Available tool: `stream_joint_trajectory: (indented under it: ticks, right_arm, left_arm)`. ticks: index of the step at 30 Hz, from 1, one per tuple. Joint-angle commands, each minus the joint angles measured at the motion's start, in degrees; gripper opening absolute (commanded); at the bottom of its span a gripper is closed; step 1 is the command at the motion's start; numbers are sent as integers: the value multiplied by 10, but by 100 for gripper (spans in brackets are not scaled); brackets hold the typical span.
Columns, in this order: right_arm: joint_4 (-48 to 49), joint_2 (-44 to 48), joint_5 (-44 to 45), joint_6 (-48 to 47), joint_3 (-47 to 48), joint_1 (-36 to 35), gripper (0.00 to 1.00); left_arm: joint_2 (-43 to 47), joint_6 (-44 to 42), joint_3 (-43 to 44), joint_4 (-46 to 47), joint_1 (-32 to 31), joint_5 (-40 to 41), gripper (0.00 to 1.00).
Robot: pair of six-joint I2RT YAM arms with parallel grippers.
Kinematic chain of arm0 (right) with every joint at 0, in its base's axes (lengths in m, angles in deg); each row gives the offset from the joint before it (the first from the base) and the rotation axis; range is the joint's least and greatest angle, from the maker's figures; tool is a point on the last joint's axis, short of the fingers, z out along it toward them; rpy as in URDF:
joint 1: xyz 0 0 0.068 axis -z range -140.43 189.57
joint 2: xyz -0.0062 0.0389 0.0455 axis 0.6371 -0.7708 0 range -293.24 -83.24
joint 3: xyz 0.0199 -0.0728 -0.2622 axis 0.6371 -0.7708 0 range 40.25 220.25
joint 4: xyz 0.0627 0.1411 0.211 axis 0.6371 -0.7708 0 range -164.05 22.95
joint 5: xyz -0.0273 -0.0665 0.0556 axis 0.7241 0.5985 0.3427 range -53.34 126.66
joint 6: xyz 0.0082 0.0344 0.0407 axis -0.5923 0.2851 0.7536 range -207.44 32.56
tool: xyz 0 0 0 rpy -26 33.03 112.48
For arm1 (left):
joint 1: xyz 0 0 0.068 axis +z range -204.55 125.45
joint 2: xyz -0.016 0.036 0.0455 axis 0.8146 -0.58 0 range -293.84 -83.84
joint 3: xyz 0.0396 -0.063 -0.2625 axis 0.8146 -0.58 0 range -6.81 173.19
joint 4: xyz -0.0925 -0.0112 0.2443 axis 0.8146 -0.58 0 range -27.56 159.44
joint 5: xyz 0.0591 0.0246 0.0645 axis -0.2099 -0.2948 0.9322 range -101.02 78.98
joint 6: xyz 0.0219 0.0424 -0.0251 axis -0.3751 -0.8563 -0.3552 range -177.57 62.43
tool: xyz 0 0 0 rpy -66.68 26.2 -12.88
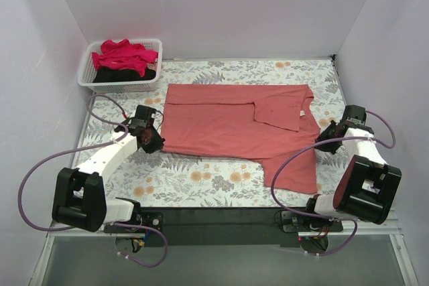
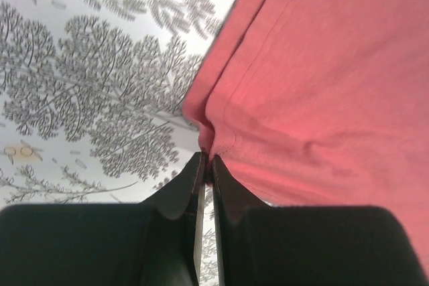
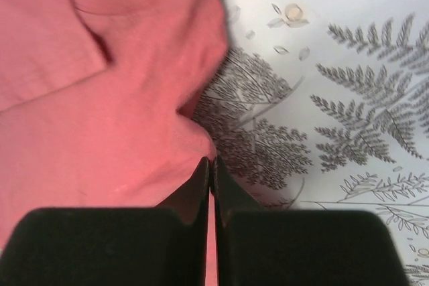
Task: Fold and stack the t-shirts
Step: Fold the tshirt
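The coral-red t-shirt lies across the middle of the floral tablecloth, its upper part folded over and one sleeve turned in. My left gripper is shut on the shirt's left edge. My right gripper is shut on the shirt's right edge. A strip of the shirt hangs toward the front right. The crimson-pink t-shirt lies on top of the black t-shirt in the basket.
The white slatted basket stands at the back left corner. Purple cables loop beside both arms. White walls close in the left, back and right. A dark strip runs along the table's near edge between the arm bases.
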Motion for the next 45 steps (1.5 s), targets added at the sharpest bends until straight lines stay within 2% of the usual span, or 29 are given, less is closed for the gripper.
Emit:
stream_joint_trajectory:
  ticks: [1, 10, 19, 26, 42, 43, 45]
  right_arm:
    - [5, -12, -31, 7, 57, 0, 1]
    - [8, -89, -38, -3, 153, -16, 1]
    - [22, -168, -32, 5, 224, -32, 1]
    - [22, -214, -19, -1, 266, -32, 1]
    - [28, -288, -11, -9, 304, -33, 2]
    - [29, -289, -12, -11, 305, -33, 4]
    - [29, -289, -11, -18, 309, -33, 11]
  left_arm:
    - [-27, -22, 46, 0, 16, -6, 0]
    - [-128, -47, 134, 22, 67, -29, 0]
    - [-245, -64, 244, 25, 85, -43, 0]
    - [-296, -89, 304, 25, 85, -36, 0]
    - [-368, -146, 354, 64, 82, -50, 0]
    - [-369, -150, 358, 67, 81, -51, 1]
    - [-370, -152, 362, 69, 79, -53, 11]
